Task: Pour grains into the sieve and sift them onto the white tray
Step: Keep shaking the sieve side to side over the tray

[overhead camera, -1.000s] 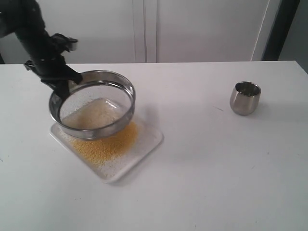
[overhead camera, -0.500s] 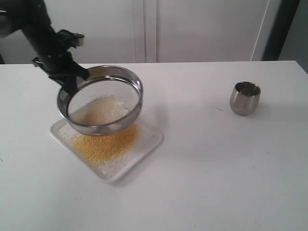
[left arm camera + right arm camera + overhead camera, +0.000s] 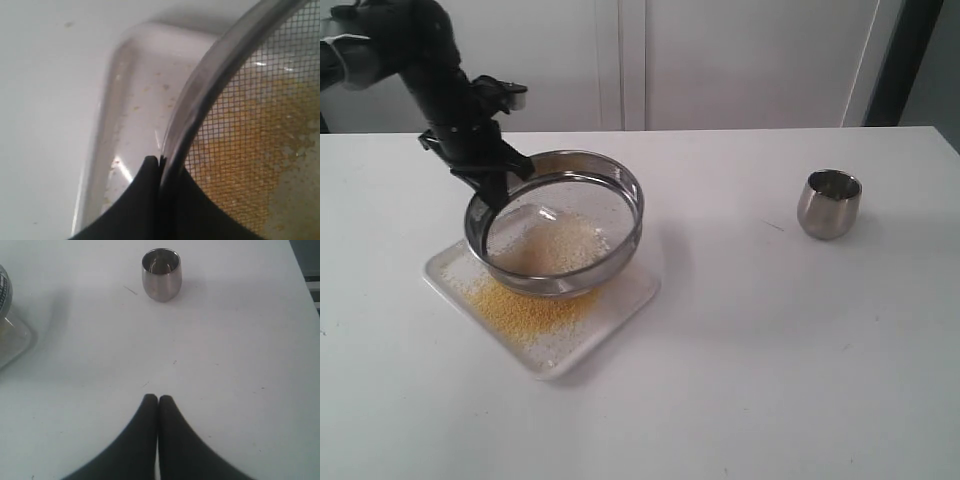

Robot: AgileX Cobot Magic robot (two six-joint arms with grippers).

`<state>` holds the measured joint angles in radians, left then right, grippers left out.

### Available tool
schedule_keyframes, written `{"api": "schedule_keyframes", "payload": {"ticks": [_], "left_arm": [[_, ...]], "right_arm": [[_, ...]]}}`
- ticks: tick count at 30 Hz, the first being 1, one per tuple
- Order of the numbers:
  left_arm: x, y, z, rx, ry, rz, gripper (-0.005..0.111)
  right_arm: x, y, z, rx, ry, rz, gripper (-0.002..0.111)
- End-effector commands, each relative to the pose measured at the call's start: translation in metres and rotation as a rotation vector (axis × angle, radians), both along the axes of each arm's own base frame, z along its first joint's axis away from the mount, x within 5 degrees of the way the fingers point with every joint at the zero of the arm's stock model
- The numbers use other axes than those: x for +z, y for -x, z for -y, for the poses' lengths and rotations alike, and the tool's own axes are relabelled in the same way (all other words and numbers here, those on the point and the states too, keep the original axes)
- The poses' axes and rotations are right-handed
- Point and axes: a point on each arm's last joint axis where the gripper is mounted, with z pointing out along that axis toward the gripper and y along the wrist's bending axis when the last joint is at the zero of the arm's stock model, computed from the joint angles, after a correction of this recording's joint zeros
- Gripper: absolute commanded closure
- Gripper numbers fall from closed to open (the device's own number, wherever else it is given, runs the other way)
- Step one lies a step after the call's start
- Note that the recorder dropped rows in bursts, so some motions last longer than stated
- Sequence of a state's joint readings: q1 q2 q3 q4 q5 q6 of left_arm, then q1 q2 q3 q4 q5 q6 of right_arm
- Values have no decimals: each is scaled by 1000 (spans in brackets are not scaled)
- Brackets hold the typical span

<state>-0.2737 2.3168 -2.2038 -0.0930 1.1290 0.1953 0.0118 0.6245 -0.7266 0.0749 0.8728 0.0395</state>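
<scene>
A: Your sieve point(image 3: 555, 222) has swung rightward in the last second. It hangs over the white tray point(image 3: 626, 298), pale grains point(image 3: 560, 245) in the mesh, yellow ones heaped beneath.

B: And your left gripper point(image 3: 498, 188) pinches its rim. Your right gripper point(image 3: 158, 401) is clenched, empty.

A: Beyond, a steel cup point(image 3: 829, 203) stands well apart on the white table point(image 3: 750, 380), with a pale panelled wall point(image 3: 740, 60) behind.

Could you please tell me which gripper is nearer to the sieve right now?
Left. The left gripper is shut on the sieve at its rim; the right gripper hangs apart from it, shut, facing the cup.
</scene>
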Motion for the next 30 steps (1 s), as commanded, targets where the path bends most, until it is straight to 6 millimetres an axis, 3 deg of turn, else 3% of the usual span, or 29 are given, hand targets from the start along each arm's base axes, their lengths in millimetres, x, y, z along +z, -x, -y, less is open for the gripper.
{"api": "schedule_keyframes", "payload": {"ticks": [1, 4, 6, 10, 13, 15, 18, 21, 24, 28, 30], "left_arm": [[11, -3, -29, 49, -31, -5, 107], [16, -9, -49, 97, 4, -3, 107], [16, -5, -46, 83, 54, -54, 107], [-2, 10, -11, 14, 42, -125, 107], [0, 21, 10, -46, -25, -115, 107], [9, 18, 5, -36, -57, -55, 107], [17, 4, -31, 38, -94, 3, 107], [13, -4, -65, 139, -6, -49, 107], [13, 1, -48, 101, 129, -105, 107], [10, 14, -3, 3, -31, -78, 107], [11, 16, -1, -13, -83, -58, 107]], "right_arm": [[0, 1, 0, -4, -2, 7, 108], [0, 1, 0, -4, -2, 7, 108], [0, 1, 0, -4, -2, 7, 108], [0, 1, 0, -4, -2, 7, 108], [0, 1, 0, -4, -2, 7, 108], [0, 1, 0, -4, -2, 7, 108], [0, 1, 0, -4, -2, 7, 108], [0, 1, 0, -4, -2, 7, 108], [0, 1, 0, -4, -2, 7, 108], [0, 1, 0, -4, -2, 7, 108], [0, 1, 0, -4, -2, 7, 108]]}}
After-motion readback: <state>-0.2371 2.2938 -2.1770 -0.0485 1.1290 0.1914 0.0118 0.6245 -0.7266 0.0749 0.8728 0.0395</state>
